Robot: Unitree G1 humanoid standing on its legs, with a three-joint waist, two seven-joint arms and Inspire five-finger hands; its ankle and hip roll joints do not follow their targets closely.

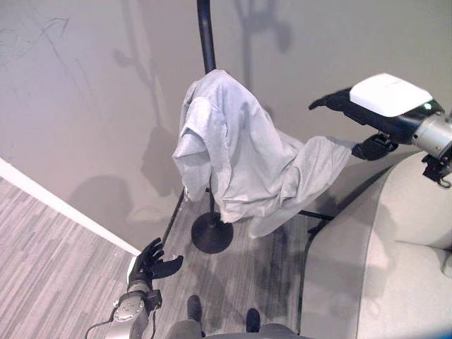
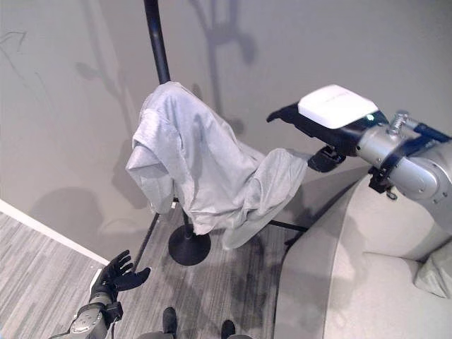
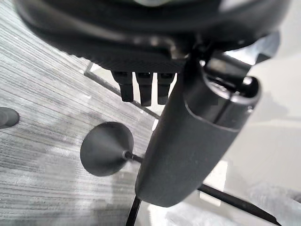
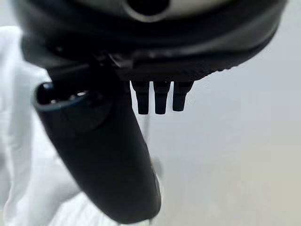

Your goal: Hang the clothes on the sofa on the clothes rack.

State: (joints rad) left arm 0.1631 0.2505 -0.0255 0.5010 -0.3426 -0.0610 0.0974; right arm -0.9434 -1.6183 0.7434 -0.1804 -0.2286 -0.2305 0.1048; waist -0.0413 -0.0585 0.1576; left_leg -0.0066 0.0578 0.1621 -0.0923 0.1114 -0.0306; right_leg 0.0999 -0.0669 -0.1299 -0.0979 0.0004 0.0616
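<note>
Left eye view gives us the clothes rack (image 1: 205, 35), a dark upright pole rising from a round black base (image 1: 212, 232) that stands on the grey wood-pattern floor (image 1: 49, 261) close to the pale wall (image 1: 85, 92). Over the rack we see a light grey shirt (image 1: 229, 145) draped from the upper part of the pole, its body hanging down in folds toward the base and one sleeve (image 1: 321, 166) trailing out to the right, toward the sofa. Our right robot hand (image 1: 353, 102) is raised just beside that sleeve's end, fingers stretched out straight and spread; its thumb (image 1: 374, 147) sits right at the sleeve's edge, and we cannot tell whether it touches the cloth. In the right wrist view our fingers (image 4: 160, 96) point straight ahead with nothing between them and the thumb, and white cloth (image 4: 19, 141) shows past the thumb. Our left robot hand (image 1: 152, 263) hangs lower than the right, well above the floor, to the left of the rack's base, fingers relaxed and apart and holding nothing; in the left wrist view the round base (image 3: 107, 148) lies beyond it. At the right edge we see the light-coloured sofa (image 1: 395, 240), its arm just beneath the right forearm.
</note>
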